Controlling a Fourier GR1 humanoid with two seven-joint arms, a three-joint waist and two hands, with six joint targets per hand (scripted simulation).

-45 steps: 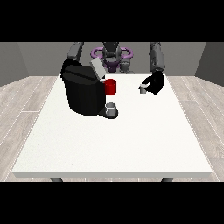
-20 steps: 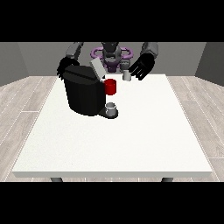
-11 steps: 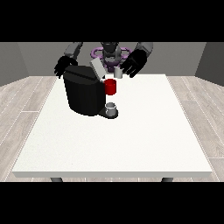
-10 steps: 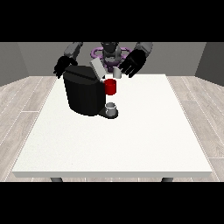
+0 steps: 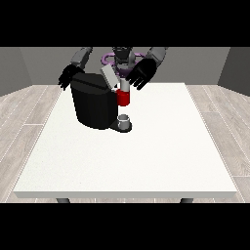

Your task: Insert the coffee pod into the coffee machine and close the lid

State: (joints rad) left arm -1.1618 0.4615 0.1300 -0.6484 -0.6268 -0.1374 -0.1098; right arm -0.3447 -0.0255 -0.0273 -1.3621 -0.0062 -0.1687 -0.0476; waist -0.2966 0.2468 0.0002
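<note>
The black coffee machine (image 5: 93,105) stands at the table's far left of centre, its grey lid (image 5: 108,76) tilted up and open. A red part (image 5: 124,98) sits on its front, above a small grey cup (image 5: 125,121) on the base. The hand at the view's right (image 5: 142,73) hovers above the red part and pinches a small pale coffee pod (image 5: 124,86) at its lower edge, just beside the raised lid. The hand at the view's left (image 5: 68,76) is behind the machine's far corner, fingers relaxed, holding nothing.
The white table (image 5: 146,156) stretches wide towards the camera, with its front edge near the view's bottom. The robot's torso (image 5: 123,57) stands behind the table's far edge. Grey floorboards surround the table.
The hand at the view's right has carried the pod from the table's right side leftwards to just above the machine's opening. The hand at the view's left moved leftwards from behind the machine.
</note>
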